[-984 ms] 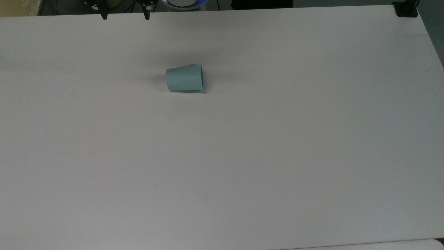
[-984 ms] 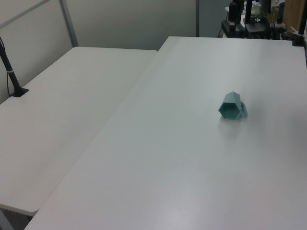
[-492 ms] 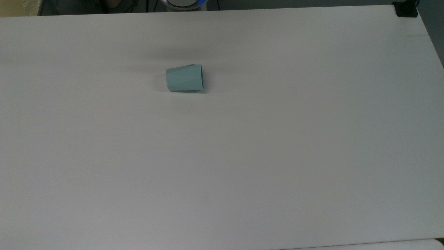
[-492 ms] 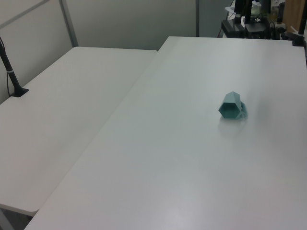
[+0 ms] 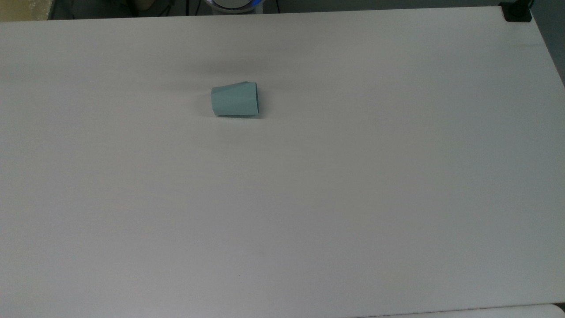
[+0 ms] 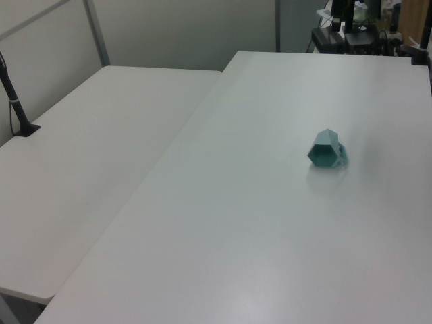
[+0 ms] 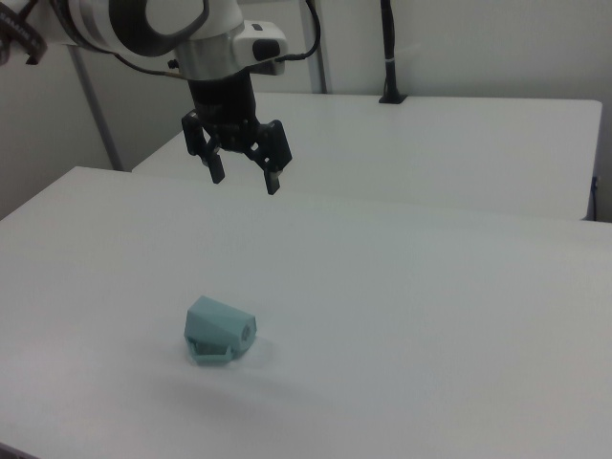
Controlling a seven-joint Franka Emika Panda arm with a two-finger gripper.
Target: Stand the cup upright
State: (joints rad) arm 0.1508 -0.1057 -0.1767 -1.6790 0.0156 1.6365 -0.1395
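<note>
While cup (image 7: 220,331) lies sideways, gripper (image 7: 245,178) hangs open above

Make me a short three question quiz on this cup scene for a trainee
1. True or false: the cup stands upright on the table.
2. In the top view, the cup's wider end points toward the top view's: A) left B) right
3. In the right view, is the gripper open or shut?

Key:
1. False; it lies on its side.
2. B
3. Open, hanging above the table and apart from the cup.
</note>
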